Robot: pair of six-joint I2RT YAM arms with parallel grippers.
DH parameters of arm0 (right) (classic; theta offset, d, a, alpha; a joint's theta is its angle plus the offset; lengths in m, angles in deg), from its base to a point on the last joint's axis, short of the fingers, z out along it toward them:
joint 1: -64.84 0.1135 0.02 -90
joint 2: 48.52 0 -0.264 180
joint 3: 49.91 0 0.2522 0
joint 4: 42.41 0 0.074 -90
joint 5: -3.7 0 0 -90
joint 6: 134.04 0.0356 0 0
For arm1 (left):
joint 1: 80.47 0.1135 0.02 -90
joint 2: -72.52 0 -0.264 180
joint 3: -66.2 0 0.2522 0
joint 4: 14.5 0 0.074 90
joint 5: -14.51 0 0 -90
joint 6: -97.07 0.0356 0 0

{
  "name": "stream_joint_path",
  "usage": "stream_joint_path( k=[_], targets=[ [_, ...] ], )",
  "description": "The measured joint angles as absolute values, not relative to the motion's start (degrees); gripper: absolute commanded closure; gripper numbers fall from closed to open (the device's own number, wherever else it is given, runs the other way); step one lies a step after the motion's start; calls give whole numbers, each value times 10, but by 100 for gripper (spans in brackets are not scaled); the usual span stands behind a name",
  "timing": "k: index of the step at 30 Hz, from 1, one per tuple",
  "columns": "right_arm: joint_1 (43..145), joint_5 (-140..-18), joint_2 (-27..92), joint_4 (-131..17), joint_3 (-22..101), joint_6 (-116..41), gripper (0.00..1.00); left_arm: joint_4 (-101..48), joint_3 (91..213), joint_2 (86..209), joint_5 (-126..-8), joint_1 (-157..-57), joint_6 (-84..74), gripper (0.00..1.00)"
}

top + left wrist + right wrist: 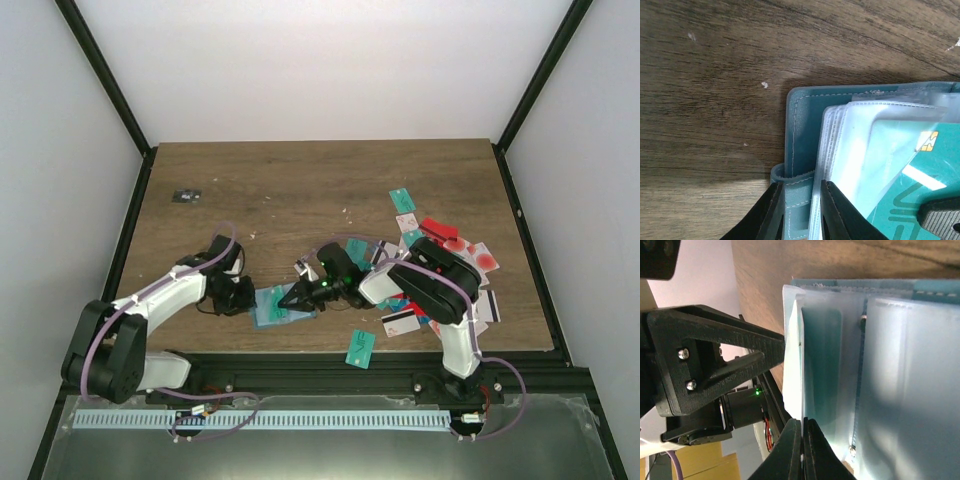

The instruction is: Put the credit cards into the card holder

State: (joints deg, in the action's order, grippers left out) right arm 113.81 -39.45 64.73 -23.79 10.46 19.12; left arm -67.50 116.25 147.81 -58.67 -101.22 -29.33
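The blue-grey card holder (272, 310) lies open on the wood between the two arms, its clear sleeves (860, 130) fanned up. My left gripper (245, 297) is closing on its edge. In the left wrist view one finger presses the cover (802, 115) and the other presses the stack of sleeves, around the left gripper (801, 186). My right gripper (298, 296) is shut on a teal credit card (935, 170) with a gold chip, partly under a sleeve. In the right wrist view that card (820, 370) stands edge-on above the right gripper (802, 422). More credit cards (440, 265) lie heaped at the right.
One teal card (360, 347) lies alone at the table's front edge. A tiny black object (186, 195) sits at the far left. Black frame posts and white walls enclose the table (300, 180). The left arm's body (705, 355) looms close beside the right gripper.
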Motion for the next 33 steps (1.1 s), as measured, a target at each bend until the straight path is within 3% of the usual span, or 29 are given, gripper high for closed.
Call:
stream_joint_path(
  k=[33],
  targets=[
    [1154,-388,720,-132,129,221,99,-675,1161,1499,-585,-1006,-300,84]
  ],
)
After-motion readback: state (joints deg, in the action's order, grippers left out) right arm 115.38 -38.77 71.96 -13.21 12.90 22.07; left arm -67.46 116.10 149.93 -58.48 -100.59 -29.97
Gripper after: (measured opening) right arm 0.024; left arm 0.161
